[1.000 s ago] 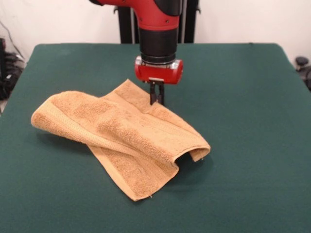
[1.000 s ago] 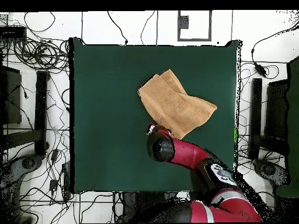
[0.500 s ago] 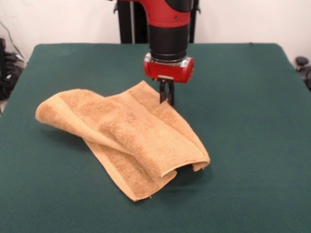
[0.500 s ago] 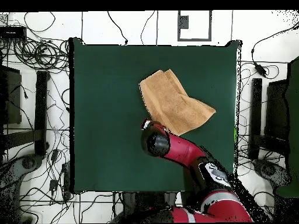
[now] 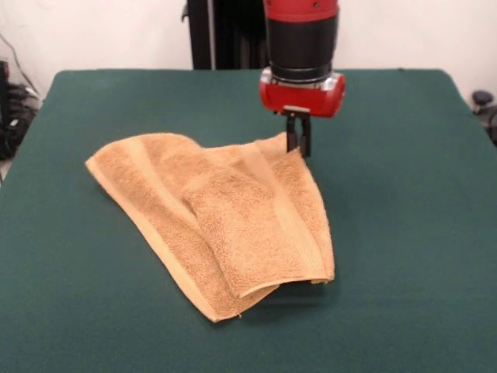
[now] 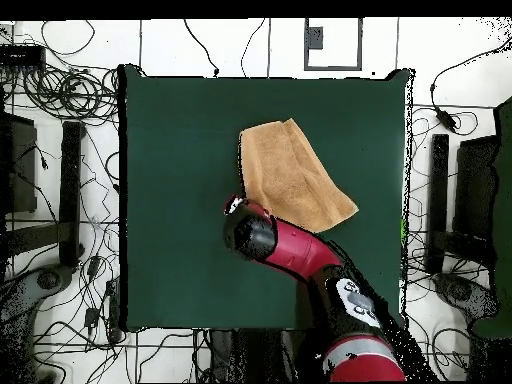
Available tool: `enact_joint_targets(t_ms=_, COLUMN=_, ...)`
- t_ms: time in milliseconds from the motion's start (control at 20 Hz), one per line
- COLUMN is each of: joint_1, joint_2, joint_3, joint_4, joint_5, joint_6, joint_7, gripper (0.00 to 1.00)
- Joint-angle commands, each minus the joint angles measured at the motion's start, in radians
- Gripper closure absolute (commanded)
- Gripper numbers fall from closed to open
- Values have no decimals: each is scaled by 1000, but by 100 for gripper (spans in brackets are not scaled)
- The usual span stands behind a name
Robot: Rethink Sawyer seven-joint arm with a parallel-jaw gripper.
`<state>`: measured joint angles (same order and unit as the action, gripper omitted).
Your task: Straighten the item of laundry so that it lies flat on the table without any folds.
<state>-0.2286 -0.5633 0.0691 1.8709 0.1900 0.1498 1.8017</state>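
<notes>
The small orange-tan terry-cloth towel (image 5: 225,214) looks soft and rough, its looped pile matt, with a flatter, smoother woven band running near its short edge. The large dark green table (image 5: 404,233) is covered in a plain felt-like cloth, matt and even. The red and black gripper (image 5: 298,144) housing looks like glossy painted metal or plastic, with a bright metal ring above it.
</notes>
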Motion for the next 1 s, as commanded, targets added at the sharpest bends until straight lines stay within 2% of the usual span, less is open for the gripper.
enact_joint_targets(t_ms=50, joint_1=23, joint_2=-5, joint_3=137, joint_4=67, joint_5=122, joint_6=65, joint_7=284, gripper=100)
enact_joint_targets(t_ms=400, joint_1=28, joint_2=12, joint_3=166, joint_4=57, joint_5=168, joint_6=33, joint_7=269, gripper=100)
enact_joint_targets(t_ms=800, joint_1=9, joint_2=35, joint_3=194, joint_4=50, joint_5=165, joint_6=-14, joint_7=245, gripper=100)
enact_joint_targets(t_ms=1000, joint_1=33, joint_2=36, joint_3=176, joint_4=34, joint_5=175, joint_6=8, joint_7=251, gripper=100)
